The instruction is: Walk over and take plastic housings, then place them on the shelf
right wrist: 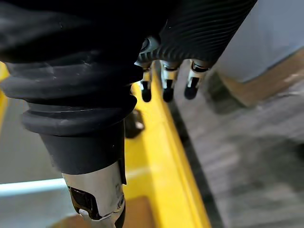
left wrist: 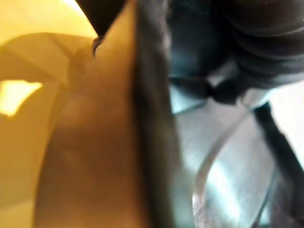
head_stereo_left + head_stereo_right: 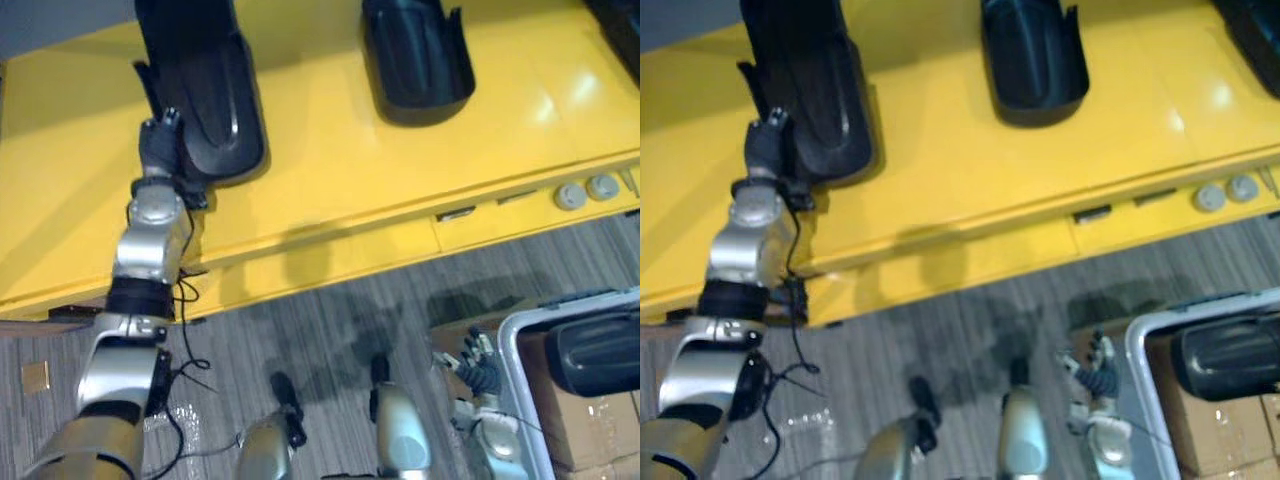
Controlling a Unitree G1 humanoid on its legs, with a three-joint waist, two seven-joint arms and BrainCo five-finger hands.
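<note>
A yellow shelf (image 3: pixel 330 150) spans the far side of the scene. The left housing (image 3: pixel 215 90), black and glossy, is held over it at the far left, its far end cut off by the frame. The left hand (image 3: pixel 158 148) is raised against that housing's near left edge and holds it. Its dark cover faces the head camera and hides most of the fingers, so I cannot tell just how they grip the rim. The left wrist view, from very close, gives a dark edge against yellow and does not settle it. To the right, well apart, the middle housing (image 3: pixel 415 60) lies on the shelf, its far end also cut off. The corner housing (image 3: pixel 620 20) is a dark sliver clipped by the far right corner. Two round grey knobs (image 3: pixel 570 197) sit on the shelf's near front edge at the right. The right hand (image 3: pixel 478 368) hangs low at the near right above the grey striped floor (image 3: pixel 330 330), its fingers (image 1: pixel 166 83) loose and holding nothing. Just right of it stands a pale bin (image 3: pixel 508 350), cut off by the frame, with the binned housing (image 3: pixel 595 352) inside. Brown cardboard (image 3: pixel 590 425) shows nearer than that housing, within the rim's outline; whether it lies in or under the bin I cannot tell.
</note>
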